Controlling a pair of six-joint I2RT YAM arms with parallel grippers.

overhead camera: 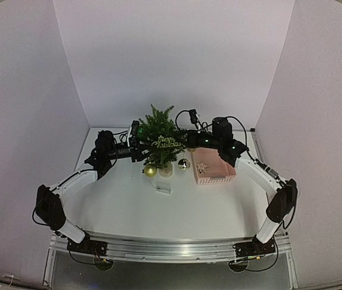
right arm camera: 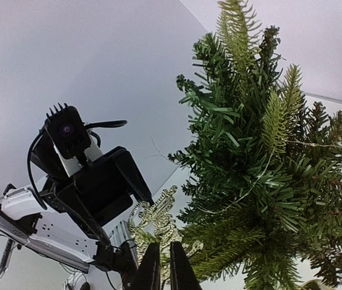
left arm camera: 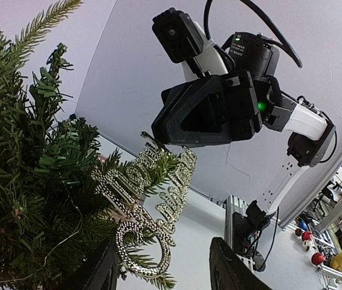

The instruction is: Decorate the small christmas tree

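Observation:
The small christmas tree [overhead camera: 159,130] stands at the back middle of the table on a pale pot [overhead camera: 166,169]. A gold glitter "Merry Christmas" sign [overhead camera: 167,144] hangs across its front branches. My right gripper [overhead camera: 186,140] is shut on the sign's right end; in the right wrist view the sign [right arm camera: 159,223] runs down between the nearly closed fingers [right arm camera: 150,272]. My left gripper [overhead camera: 138,146] is open at the tree's left side. In the left wrist view its fingers [left arm camera: 228,269] stand wide apart, with the sign [left arm camera: 153,199] and tree [left arm camera: 32,181] just beyond them.
A gold ball [overhead camera: 150,171] and a silver ball [overhead camera: 183,164] lie at the tree's foot. A pink basket [overhead camera: 222,175] holding a pale star [overhead camera: 202,167] sits to the right. A small white card [overhead camera: 163,188] lies in front of the tree.

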